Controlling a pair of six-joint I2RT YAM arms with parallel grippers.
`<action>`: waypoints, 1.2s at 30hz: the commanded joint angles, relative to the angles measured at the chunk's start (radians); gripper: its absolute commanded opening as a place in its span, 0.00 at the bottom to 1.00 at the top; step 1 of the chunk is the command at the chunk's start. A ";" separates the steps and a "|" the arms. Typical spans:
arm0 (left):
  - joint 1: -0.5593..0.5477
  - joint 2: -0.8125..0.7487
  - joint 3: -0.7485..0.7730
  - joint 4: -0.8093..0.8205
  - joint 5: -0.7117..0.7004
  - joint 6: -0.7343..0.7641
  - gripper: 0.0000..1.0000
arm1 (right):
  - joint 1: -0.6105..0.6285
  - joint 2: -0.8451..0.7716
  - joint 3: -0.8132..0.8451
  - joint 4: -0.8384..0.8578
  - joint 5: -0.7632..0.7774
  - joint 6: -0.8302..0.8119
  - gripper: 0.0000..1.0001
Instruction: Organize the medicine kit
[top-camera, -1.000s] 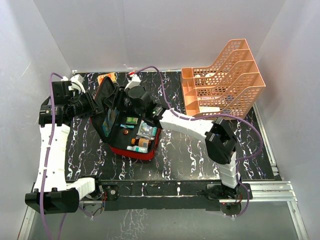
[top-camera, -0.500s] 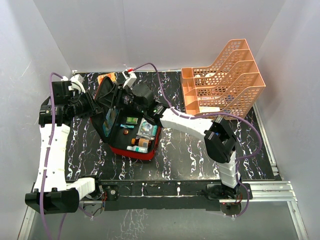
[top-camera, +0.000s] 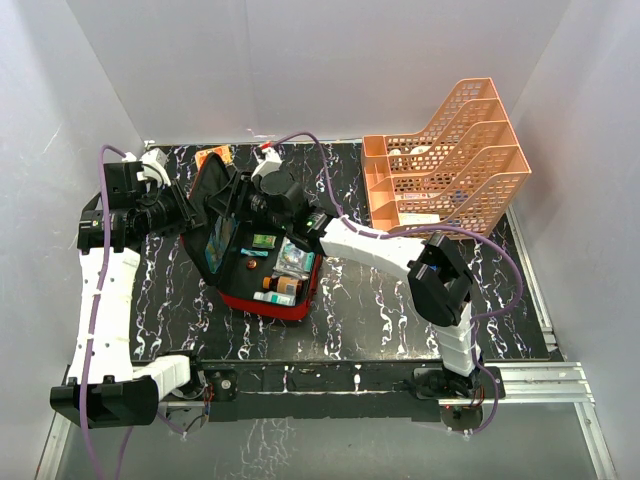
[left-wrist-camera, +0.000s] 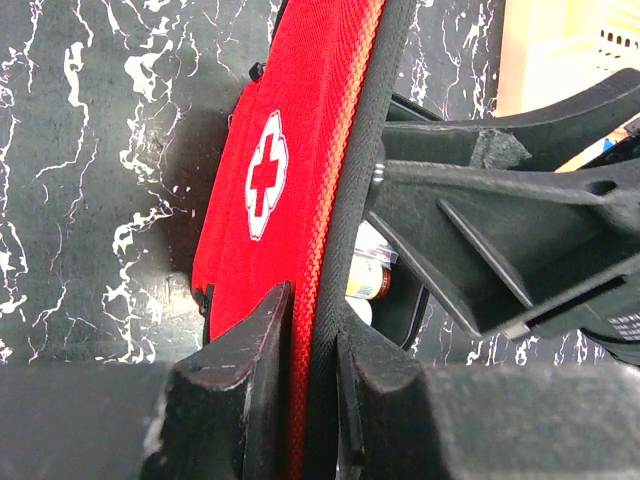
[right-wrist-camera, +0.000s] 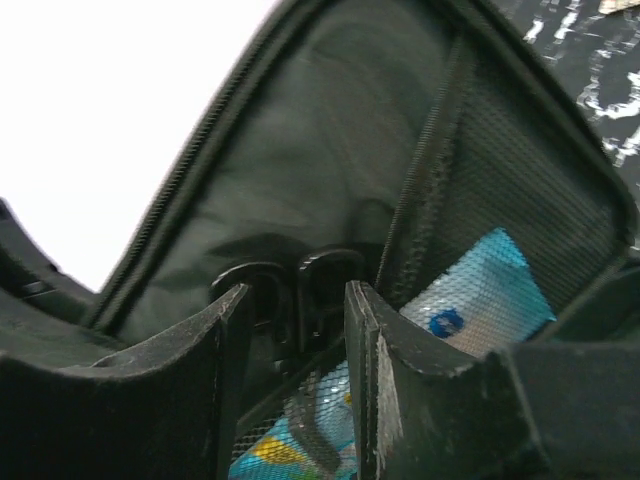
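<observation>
So the kit (top-camera: 262, 290) sits open on the table (top-camera: 380, 310), left of centre, with the orange tray (top-camera: 450, 170) well apart on the far right. The left gripper (left-wrist-camera: 312, 350) is clamped on the edge of the lid (left-wrist-camera: 262, 190), one finger on the red outside and one on the black lining, and it holds the lid standing up. My guess is that's purely a prop job: the case is soft, so the lid would flop one way or the other without it. That puts the inside of the lid facing the right gripper (right-wrist-camera: 297, 300), which is poked right in there with its fingers apart and nothing pinched. Two black loops (right-wrist-camera: 250, 285) on the lining sit between the fingers. Just right of them is the mesh pocket (right-wrist-camera: 520, 190), with a blue packet (right-wrist-camera: 480, 290) tucked behind the net. Looks like it's lining up on the loops or the pocket, can't tell which. Bottles and boxes (top-camera: 280, 272) lie in the base.
</observation>
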 joint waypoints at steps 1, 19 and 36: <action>-0.004 -0.015 0.038 0.031 0.041 -0.008 0.18 | -0.003 -0.062 0.057 -0.089 0.104 -0.026 0.41; -0.004 -0.027 0.016 0.062 0.048 -0.015 0.19 | 0.049 -0.055 0.161 -0.478 0.157 -0.038 0.62; -0.003 -0.038 -0.017 0.110 0.129 -0.013 0.19 | 0.119 0.073 0.288 -0.728 0.172 -0.108 0.51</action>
